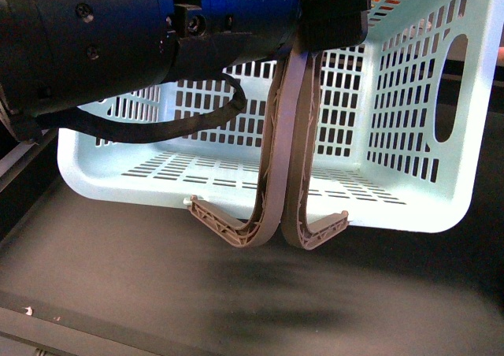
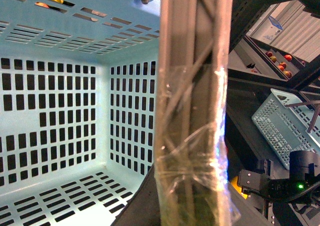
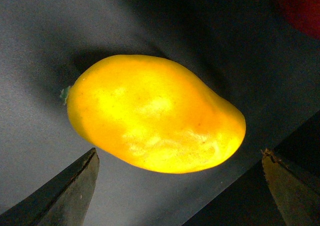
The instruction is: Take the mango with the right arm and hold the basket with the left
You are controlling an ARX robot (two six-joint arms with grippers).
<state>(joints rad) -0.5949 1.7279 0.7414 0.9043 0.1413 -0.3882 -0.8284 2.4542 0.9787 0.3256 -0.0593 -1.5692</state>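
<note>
Two right gripper (image 3: 180, 188) fingertips (image 3: 70, 196), both cropped.

The basket (image 1: 409, 135) hangs tipped above the table (image 1: 118, 293), mouth toward the camera, handles (image 1: 287, 135) running up into the left gripper (image 1: 315, 37); the left arm (image 1: 94, 41) crosses before it. The mango (image 3: 155, 113) lies just beyond the right gripper's (image 3: 180, 198) spread fingers (image 3: 65, 196), touching neither

Noted dark matte tabletop (image 1: 142, 293), white specks (image 1: 30, 310) near front edge. Saw second aqua slotted crate (image 2: 280, 131), tilted; small red round fruits (image 2: 282, 66) farther off. Glimpsed dark red shape (image 3: 300, 6), blurred.
</note>
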